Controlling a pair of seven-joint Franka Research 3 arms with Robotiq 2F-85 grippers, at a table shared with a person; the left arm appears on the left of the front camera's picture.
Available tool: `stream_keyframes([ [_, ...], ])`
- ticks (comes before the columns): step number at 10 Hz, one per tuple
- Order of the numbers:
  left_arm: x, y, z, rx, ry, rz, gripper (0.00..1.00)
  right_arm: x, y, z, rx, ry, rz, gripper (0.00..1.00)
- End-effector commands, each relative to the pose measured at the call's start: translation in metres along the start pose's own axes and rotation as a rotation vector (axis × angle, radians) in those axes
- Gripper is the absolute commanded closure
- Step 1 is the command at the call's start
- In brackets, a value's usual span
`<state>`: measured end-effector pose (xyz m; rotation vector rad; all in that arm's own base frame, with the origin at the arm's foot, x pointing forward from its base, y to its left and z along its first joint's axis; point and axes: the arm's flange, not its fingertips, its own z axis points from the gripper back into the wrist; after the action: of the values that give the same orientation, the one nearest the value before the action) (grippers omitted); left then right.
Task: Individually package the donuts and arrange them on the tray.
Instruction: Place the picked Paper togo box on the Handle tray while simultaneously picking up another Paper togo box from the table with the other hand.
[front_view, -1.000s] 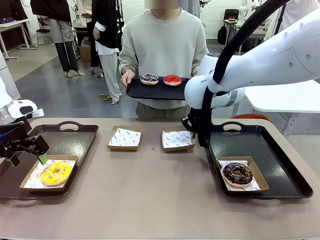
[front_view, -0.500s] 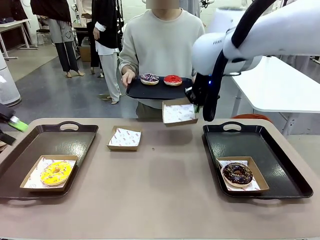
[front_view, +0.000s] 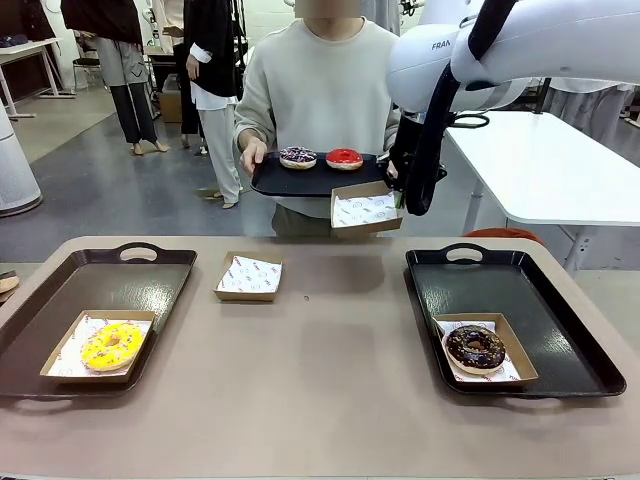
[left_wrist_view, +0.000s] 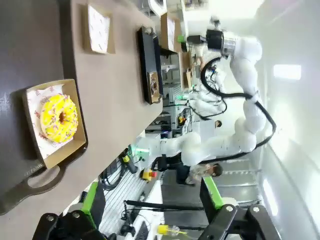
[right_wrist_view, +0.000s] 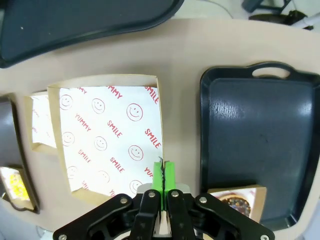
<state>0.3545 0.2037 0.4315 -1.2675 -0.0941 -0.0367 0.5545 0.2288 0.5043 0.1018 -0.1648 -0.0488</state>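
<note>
My right gripper (front_view: 399, 206) is shut on the rim of an empty paper-lined cardboard box (front_view: 365, 211), holding it in the air just below the black tray (front_view: 270, 182) in the person's hands. On that tray sit the purple donut (front_view: 298, 157) and the red donut (front_view: 344, 158). The right wrist view has the green pads (right_wrist_view: 163, 176) pinched on the box's (right_wrist_view: 107, 145) edge. A boxed yellow donut (front_view: 111, 345) lies on the left tray (front_view: 120, 275). The chocolate donut (front_view: 475, 347) sits boxed on the right tray (front_view: 520, 290). My left gripper (left_wrist_view: 152, 210) is open, high off the table beside the yellow donut (left_wrist_view: 59, 118).
One more empty lined box (front_view: 249, 276) rests on the table between the two trays. The person stands at the far edge, one hand (front_view: 254, 153) on the tray. A white table (front_view: 560, 170) stands behind at the right.
My right gripper has lifted the box off the table and carried it up to the person's tray. The left arm has pulled back out of the front view to the left.
</note>
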Motion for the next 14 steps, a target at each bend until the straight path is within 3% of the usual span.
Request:
stream_keyframes([
  [1, 0.023, 0.015, 0.015, -0.034, -0.058, 0.048, 0.00, -0.007, -0.002, -0.002, 0.009, -0.022, 0.002, 1.00],
  [3, 0.024, 0.035, 0.030, -0.040, -0.088, 0.093, 0.00, -0.007, -0.002, -0.002, 0.009, -0.022, 0.002, 1.00],
  [5, 0.018, 0.043, 0.036, 0.028, -0.127, 0.119, 0.00, -0.007, -0.002, -0.002, 0.009, -0.022, 0.002, 1.00],
  [6, 0.022, 0.046, 0.028, -0.018, -0.084, 0.099, 0.00, -0.007, -0.002, -0.002, 0.009, -0.022, 0.002, 1.00],
  [14, 0.022, 0.046, 0.028, -0.018, -0.084, 0.099, 0.00, -0.007, -0.002, -0.002, 0.009, -0.022, 0.002, 1.00],
])
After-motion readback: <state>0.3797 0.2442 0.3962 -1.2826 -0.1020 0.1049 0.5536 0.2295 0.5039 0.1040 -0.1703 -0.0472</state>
